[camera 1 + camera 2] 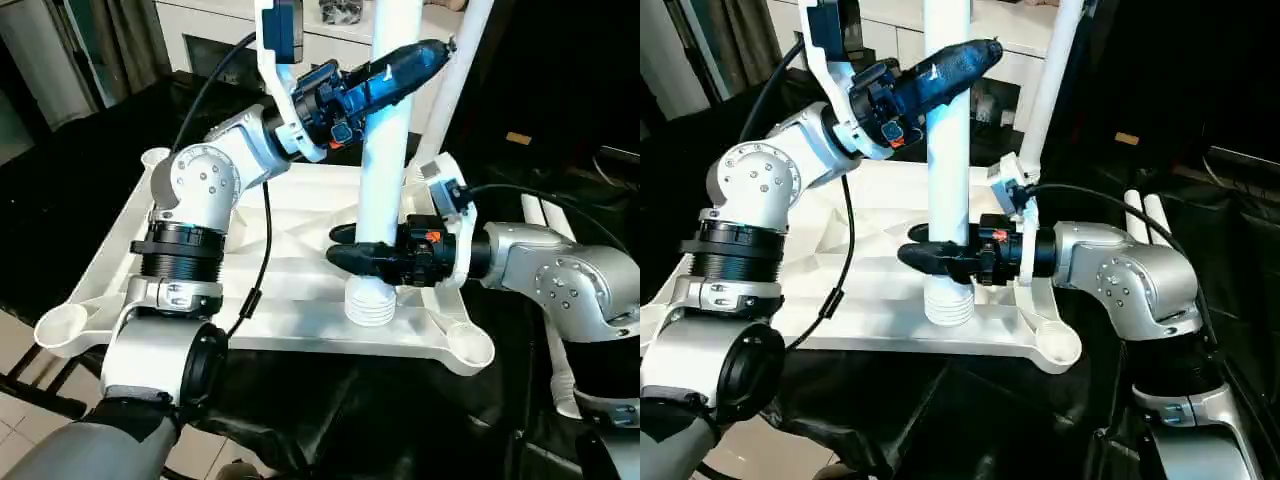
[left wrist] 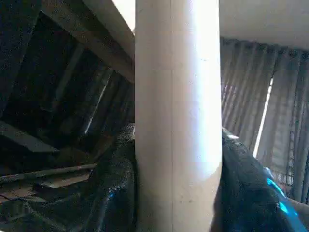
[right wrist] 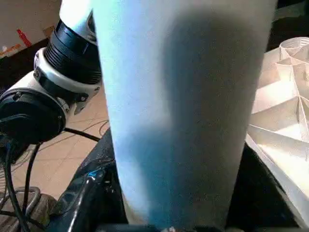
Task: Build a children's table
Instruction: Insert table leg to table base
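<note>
The white tabletop (image 1: 290, 215) lies ribbed side up on a black cloth. One white leg (image 1: 385, 150) is held upright above it near the front edge, its ridged lower end (image 1: 370, 305) clear of the ribbing. My left gripper (image 1: 420, 58) is shut on this leg high up, one finger on each side of the tube (image 2: 176, 121). My right gripper (image 1: 352, 258) is shut on the same leg low down, just above the ridged end, with the tube (image 3: 178, 111) between its fingers. A second leg (image 1: 465, 70) rises slanted from the tabletop's far right corner.
Two more white legs (image 1: 1145, 215) lie on the black cloth to the right of the tabletop. Round corner sockets sit at the front left (image 1: 60, 325) and front right (image 1: 470, 350). A white cabinet (image 1: 200, 30) stands behind, and tiled floor shows at the front left.
</note>
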Controlling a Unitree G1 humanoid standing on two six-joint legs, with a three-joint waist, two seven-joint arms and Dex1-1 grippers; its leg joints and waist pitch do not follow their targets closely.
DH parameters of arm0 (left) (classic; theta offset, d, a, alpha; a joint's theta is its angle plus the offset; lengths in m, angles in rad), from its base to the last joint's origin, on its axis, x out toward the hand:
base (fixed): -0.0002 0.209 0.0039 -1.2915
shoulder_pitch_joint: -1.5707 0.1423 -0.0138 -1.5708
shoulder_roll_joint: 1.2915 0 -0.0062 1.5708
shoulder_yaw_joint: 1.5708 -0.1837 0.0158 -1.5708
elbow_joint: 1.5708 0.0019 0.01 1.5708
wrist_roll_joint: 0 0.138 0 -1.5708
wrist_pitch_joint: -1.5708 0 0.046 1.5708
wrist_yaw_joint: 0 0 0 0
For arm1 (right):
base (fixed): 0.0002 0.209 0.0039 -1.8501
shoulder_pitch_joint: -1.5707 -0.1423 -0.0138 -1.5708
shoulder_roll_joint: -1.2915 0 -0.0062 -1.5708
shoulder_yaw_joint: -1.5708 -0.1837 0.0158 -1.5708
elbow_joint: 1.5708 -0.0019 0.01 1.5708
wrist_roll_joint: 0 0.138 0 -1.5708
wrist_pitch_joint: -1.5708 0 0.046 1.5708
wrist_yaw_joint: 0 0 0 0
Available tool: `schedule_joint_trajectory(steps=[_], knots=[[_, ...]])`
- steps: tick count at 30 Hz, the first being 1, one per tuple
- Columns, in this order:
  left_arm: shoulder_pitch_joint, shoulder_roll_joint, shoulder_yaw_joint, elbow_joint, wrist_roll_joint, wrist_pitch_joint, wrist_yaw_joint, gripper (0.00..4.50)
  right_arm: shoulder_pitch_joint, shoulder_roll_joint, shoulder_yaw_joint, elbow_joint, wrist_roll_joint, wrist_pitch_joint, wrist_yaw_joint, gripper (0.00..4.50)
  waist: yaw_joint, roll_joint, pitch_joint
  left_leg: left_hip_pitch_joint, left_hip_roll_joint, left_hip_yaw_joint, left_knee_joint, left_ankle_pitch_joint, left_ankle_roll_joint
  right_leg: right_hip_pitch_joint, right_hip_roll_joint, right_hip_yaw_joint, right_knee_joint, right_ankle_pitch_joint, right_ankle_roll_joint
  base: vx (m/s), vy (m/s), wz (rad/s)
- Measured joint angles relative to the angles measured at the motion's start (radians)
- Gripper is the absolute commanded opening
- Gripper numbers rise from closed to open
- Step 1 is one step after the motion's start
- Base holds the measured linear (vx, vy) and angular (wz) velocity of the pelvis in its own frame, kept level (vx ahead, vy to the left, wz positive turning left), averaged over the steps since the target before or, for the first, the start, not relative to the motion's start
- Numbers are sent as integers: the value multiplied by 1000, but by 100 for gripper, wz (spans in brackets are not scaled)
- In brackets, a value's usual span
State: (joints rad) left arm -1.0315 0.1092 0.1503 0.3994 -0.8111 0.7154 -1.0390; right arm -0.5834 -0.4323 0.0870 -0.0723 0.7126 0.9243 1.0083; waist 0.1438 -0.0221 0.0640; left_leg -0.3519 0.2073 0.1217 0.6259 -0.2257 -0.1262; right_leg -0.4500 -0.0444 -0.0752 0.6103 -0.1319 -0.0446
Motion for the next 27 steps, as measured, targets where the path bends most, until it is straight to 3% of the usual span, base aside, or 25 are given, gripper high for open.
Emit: schedule_joint_trajectory(steps=[2,4,7,9,12,18,21,22,25,27], knots=[[0,2,6,3,2,-1,8,171,0,10,-3,0,-1,-2,-15,193,-1,0,0,0,0,0,0,0,0,0,0,0,0,0,0,0,0,0],[-1,1,18,23,3,-5,35,227,1,21,-4,1,-5,-2,-42,193,0,0,0,0,0,0,0,0,0,0,0,0,0,0,0,0,0,0],[-7,-7,36,55,25,-50,103,247,2,72,-13,5,-33,-19,-125,189,-1,0,0,0,0,0,0,0,-1,0,0,0,0,0,0,0,0,0],[-15,-7,35,55,73,-97,167,285,1,114,-18,10,-77,-41,-216,188,-2,0,0,0,0,0,0,0,-2,0,0,0,0,0,1,0,0,0],[-15,0,2,44,194,-158,310,286,-10,171,-20,37,-163,-69,-370,188,-2,0,0,-1,0,-1,-1,1,-5,0,0,-1,0,1,1,0,0,0],[39,-51,-31,-51,318,-145,588,285,-40,266,-15,41,-271,-81,-586,187,-3,0,0,-2,0,-1,-2,1,-5,0,-1,-1,0,1,1,0,0,0],[46,-102,-19,-74,343,-155,710,285,-48,306,-15,41,-305,-92,-662,187,-3,0,0,-3,0,-1,-2,1,-6,0,-1,-1,0,1,1,0,0,0],[46,-119,-8,-76,350,-161,746,256,-48,322,-19,41,-313,-97,-682,187,-4,0,0,-3,0,-1,-2,1,-6,0,-1,0,0,1,1,0,0,0],[64,-176,17,-101,360,-196,853,249,-50,361,-23,41,-332,-103,-741,187,-5,0,0,-3,0,-1,-2,1,-6,0,-1,0,-1,1,2,0,0,0],[82,-196,20,-118,360,-221,875,214,-50,374,-23,41,-338,-105,-756,187,-5,0,0,-3,0,-1,-2,1,-6,0,0,0,-1,1,3,0,0,0]])
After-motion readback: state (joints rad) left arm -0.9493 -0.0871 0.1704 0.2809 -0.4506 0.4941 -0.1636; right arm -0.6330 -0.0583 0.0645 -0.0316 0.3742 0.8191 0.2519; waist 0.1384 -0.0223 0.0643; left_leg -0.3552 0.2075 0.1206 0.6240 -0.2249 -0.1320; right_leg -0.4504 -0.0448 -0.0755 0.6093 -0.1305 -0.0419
